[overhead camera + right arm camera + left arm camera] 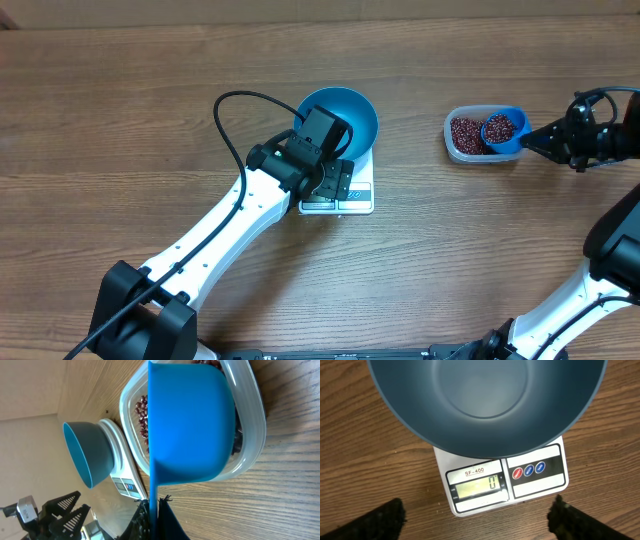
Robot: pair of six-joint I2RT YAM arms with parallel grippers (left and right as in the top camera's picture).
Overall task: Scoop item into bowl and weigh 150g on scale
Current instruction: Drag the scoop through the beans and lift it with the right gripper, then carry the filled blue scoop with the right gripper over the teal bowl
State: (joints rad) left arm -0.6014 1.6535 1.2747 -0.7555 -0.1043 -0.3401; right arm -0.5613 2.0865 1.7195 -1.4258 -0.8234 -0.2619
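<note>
1. Table (120, 120), wood-look top, mid-brown: is filling nearly the whole overhead view, with the grain running left to right in long darker streaks.
2. Board seams: none are showing on the top, which is looking like one continuous surface.
3. Pale strip (300, 8), lighter tan: is lying along the far side of the overhead view, past the table's edge; floor or wall cannot be told.
4. Plain beige surface (25, 390): is showing beyond the table's edge in the right wrist view, unmarked and flat.
5. Light: is falling evenly and softly; shadows on the wood are lying short and soft-edged.
</note>
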